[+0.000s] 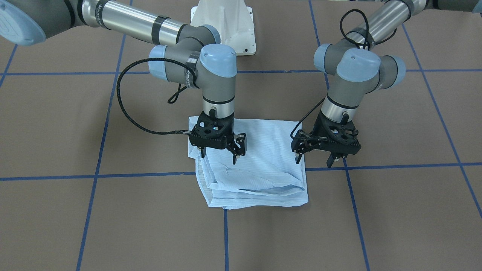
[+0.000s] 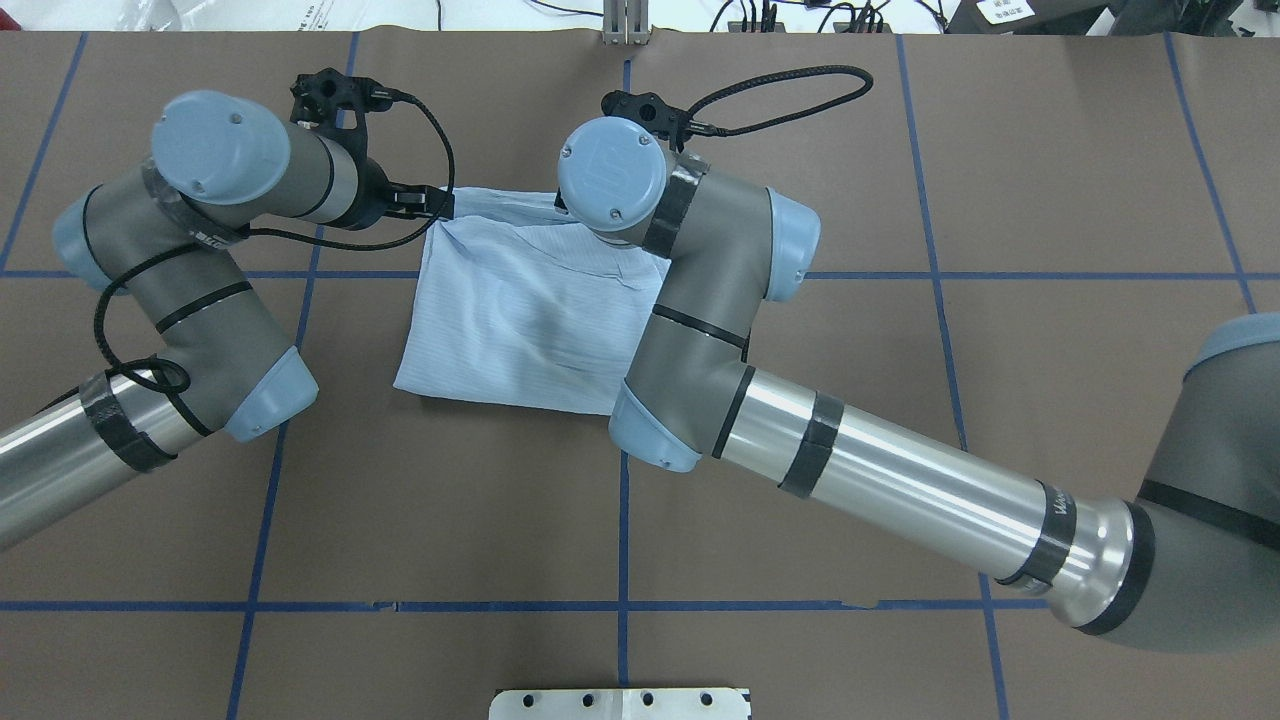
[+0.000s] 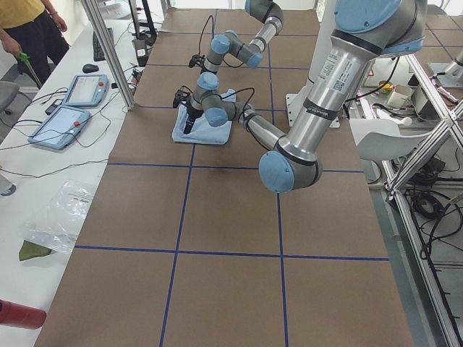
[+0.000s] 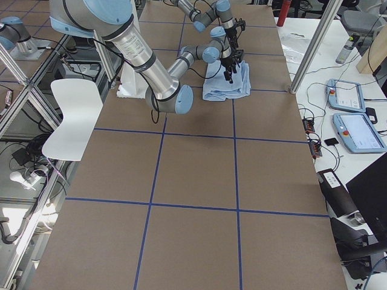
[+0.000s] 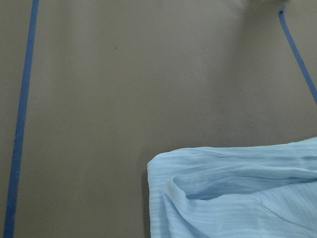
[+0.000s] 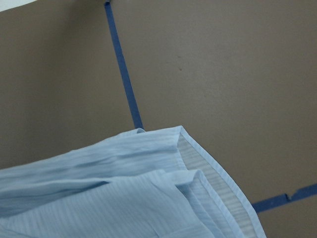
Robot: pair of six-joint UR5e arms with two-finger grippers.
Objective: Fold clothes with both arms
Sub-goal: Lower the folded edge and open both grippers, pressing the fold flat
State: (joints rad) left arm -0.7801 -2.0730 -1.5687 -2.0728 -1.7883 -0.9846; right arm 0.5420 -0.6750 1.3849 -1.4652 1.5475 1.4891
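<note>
Closest to you, the shirt [image 1: 256, 169] lies on the brown table [image 1: 376, 210]. It is folded into a small square pile, right where two lines of blue tape [image 1: 49, 177] cross. Its near edge shows loose layers that do not line up.

Just behind that edge, the right gripper [image 1: 218, 158] hangs over the shirt's corner. Its fingers are spread apart and hold nothing. The left gripper [image 1: 313, 161] hangs at the shirt's other side, half over the cloth and half over bare table. Its fingers are spread and empty too.

Here is what could go wrong, I think. If a gripper pinches only the top layer, a lift may pull the pile open. The left gripper sits so near the edge that it may close on air or bump the table. If one arm lifts before the other, the thin cloth may slide and bunch up. The black cable [image 1: 124, 109] loops low beside the right gripper and could brush the cloth.

Farther back are the right arm [image 1: 216, 86] and the left arm [image 1: 346, 90], and last the white base [image 1: 226, 30].

Count them: one shirt, two grippers with two fingers each, two arms, one base.
</note>
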